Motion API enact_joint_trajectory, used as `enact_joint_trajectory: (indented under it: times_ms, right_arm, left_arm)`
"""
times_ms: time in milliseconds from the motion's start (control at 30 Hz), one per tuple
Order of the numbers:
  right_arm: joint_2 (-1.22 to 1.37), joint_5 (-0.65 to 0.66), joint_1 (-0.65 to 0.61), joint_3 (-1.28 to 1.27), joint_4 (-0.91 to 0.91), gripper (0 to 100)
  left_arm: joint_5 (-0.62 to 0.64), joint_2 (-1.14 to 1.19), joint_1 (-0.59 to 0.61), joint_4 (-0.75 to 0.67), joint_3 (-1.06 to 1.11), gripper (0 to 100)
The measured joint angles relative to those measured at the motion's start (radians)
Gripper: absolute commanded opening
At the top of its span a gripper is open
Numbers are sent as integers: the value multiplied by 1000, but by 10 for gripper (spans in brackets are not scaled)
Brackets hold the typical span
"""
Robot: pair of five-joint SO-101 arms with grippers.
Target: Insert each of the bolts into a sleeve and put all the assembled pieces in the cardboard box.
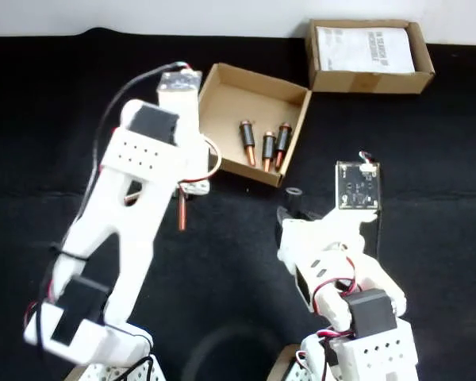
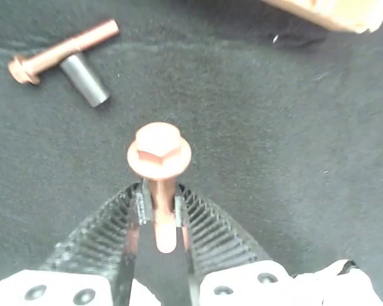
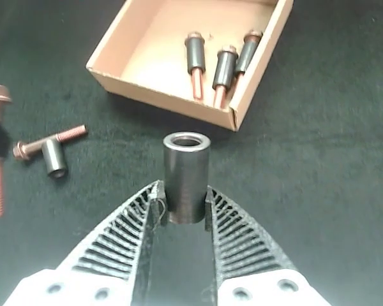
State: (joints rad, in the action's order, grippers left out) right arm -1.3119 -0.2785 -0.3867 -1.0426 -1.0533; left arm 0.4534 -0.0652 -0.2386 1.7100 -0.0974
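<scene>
My left gripper point(image 2: 159, 192) is shut on the shaft of a copper bolt point(image 2: 159, 155), which hangs above the black mat just in front of the cardboard box point(image 1: 226, 99). My right gripper point(image 3: 186, 193) is shut on a grey metal sleeve point(image 3: 187, 173), held upright with its bore open. In the high view that sleeve point(image 1: 293, 191) sits right of the held bolt point(image 1: 182, 213). Three assembled pieces point(image 3: 225, 69) lie in the box point(image 3: 156, 94). A loose bolt point(image 3: 51, 141) and a loose sleeve point(image 3: 53, 158) lie touching on the mat.
A second cardboard box point(image 1: 370, 79) holding a printed sheet stands at the back right. The black mat point(image 1: 428, 159) covers the table. The left arm's white body point(image 1: 127, 206) stands over the left half, and the right arm's base point(image 1: 365, 333) is at the front.
</scene>
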Motion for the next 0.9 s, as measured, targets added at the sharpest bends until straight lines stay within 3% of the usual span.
enact_joint_trajectory:
  times_ms: [267,600,900]
  right_arm:
    - [0,0,-44,-112,178,6]
    - [0,0,-74,-333,519,6]
    - [2,0,-75,-482,761,6]
  left_arm:
    - [2,-43,-3,-28,14,8]
    - [2,-43,-2,-259,104,8]
    - [3,-43,-2,-373,104,8]
